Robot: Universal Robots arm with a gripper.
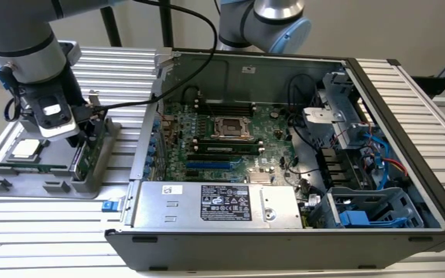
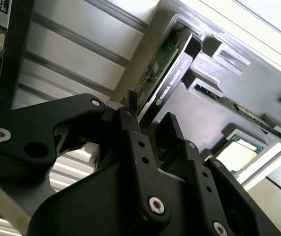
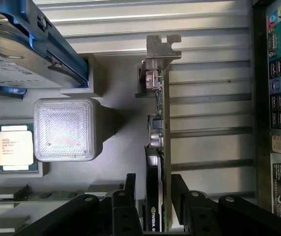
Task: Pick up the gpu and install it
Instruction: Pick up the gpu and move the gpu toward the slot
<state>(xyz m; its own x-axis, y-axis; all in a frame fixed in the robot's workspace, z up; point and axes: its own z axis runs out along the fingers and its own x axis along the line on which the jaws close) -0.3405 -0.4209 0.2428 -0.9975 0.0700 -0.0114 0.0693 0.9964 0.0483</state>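
The gpu [image 3: 157, 147] stands on edge in a slot of the grey parts tray [image 1: 44, 188], at the exterior view's left beside the open computer case [image 1: 408, 145]. Its silver end bracket [image 3: 161, 45] points away from the wrist. Green board and black cooler edge show on the gpu [image 2: 167, 73] in the second wrist view. My gripper [image 3: 154, 178] hangs over the gpu [image 1: 91, 147] with one black finger on each side of the card. The jaws are open, with slim gaps between the card and the fingers [image 3: 130, 184]. The motherboard [image 1: 222, 139] lies exposed inside the case.
The tray also holds a processor chip [image 3: 13, 147], a silver hard drive in a blue frame [image 3: 12, 59], a thin memory stick [image 2: 238, 110] and a white block [image 3: 64, 129]. The case's rear panel [image 3: 278, 98] stands close beside the card. A power supply [image 1: 215, 202] fills the case's front.
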